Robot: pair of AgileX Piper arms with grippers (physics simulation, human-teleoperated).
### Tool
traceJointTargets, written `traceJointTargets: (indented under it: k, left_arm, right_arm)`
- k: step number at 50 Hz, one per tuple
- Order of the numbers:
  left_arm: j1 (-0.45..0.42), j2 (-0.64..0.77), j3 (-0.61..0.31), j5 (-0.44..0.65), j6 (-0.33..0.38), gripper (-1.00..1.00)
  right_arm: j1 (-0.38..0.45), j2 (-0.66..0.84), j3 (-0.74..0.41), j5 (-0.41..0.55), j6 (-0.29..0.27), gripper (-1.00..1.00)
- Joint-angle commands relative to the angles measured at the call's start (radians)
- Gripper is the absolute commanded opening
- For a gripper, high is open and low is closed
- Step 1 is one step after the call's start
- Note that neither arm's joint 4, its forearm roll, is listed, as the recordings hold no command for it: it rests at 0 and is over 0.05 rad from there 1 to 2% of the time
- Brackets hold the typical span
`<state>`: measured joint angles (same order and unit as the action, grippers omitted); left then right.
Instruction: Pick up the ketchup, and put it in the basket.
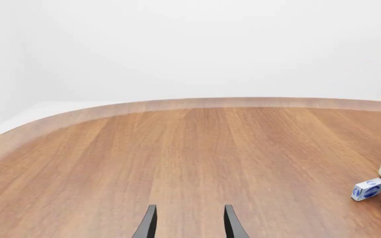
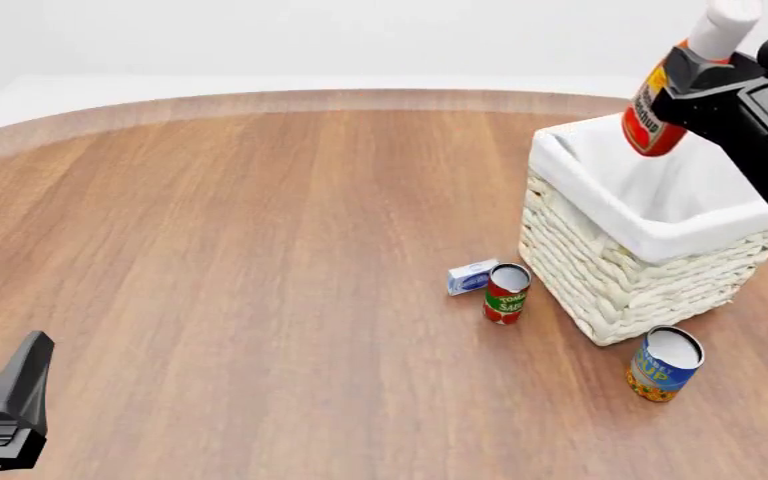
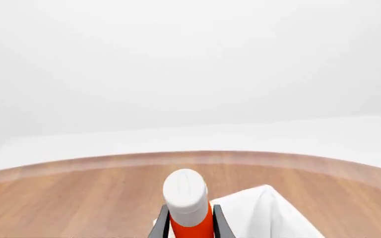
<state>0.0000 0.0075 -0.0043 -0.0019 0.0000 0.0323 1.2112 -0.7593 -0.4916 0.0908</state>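
A: While the right claw (image 2: pixel 684 85) hangs in the upper right of the front view, it is clamped on the ketchup (image 2: pixel 654 115), fingers pinching the red-orange body just below the white cap. The bottle tilts, cap leaning up and right, base over the near-left part of the basket (image 2: pixel 624 285)!

B: And clear of the liner, I'd say, though the exact gap is hard to judge. How should this be played?

A: Carry it a touch further toward the middle of the opening, lower until the base is down inside the white cloth, then release. Let go from up here and that tilted bottle could tip, clip the rim and bounce onto the worktop (image 2: pixel 264 250).

B: The left claw (image 1: pixel 189 224)?

A: Parked at the lower left of the front view, holding nothing, fingers narrowly parted in its wrist view. Well apart from the action.

B: Anything readable?

A: The ketchup's label shows white lettering on red, too small to make out. The red-and-green can (image 2: pixel 506 292) at lower centre, just beside the basket's near-left wall, reads something like "TOMATO SAUCE". The small blue-and-white box (image 2: pixel 471 277) touching or nearly touching it has a round blue mark, illegible. The blue-and-yellow can (image 2: pixel 663 364) at the lower right, by the basket's near corner, I can't read either.
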Motion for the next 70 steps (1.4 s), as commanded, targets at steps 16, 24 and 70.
traceJointTargets:
  k: [16,24,70]
  left_arm:
    - [0.0,0.0,0.0,0.0,0.0,1.0]
    - [0.0,0.0,0.0,0.0,0.0,1.0]
    - [0.0,0.0,0.0,0.0,0.0,1.0]
  right_arm:
    - [-0.038,0.033,0.002,0.006,-0.003,-1.0]
    - [-0.04,0.048,-0.006,0.02,-0.01,-1.0]
    - [-0.062,0.141,-0.039,0.062,-0.076,-1.0]
